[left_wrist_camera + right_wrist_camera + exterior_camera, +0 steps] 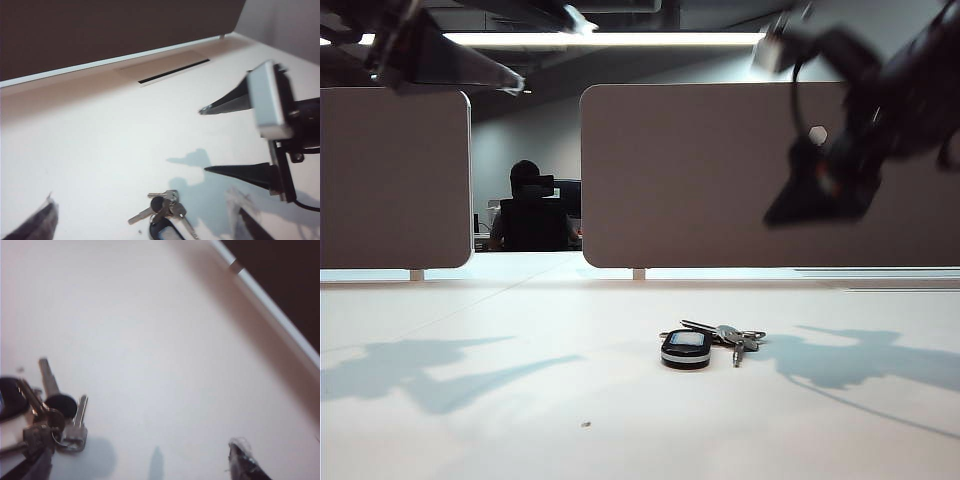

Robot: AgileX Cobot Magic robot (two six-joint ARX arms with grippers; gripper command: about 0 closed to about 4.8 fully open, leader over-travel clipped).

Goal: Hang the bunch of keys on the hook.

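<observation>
The bunch of keys (712, 342) lies flat on the white table, its black oval fob (686, 348) towards the front. The hook (817, 133) is a small pale hexagonal plate high on the right brown panel (700, 180). My left gripper (552, 52) hangs open high at the upper left, far from the keys. My right gripper (817, 195) is a blurred dark shape in front of the panel, just below the hook. The left wrist view shows the keys (162, 210) below my open left gripper (142, 227), and the right gripper (202, 141) open. In the right wrist view the keys (50, 415) lie beside one finger of the open right gripper (142, 465).
A second brown panel (390, 180) stands at the back left, with a gap between the panels where a seated person (530, 210) shows. A narrow slot (172, 71) is cut in the table near the panel. A tiny speck (585, 424) lies on the table's front.
</observation>
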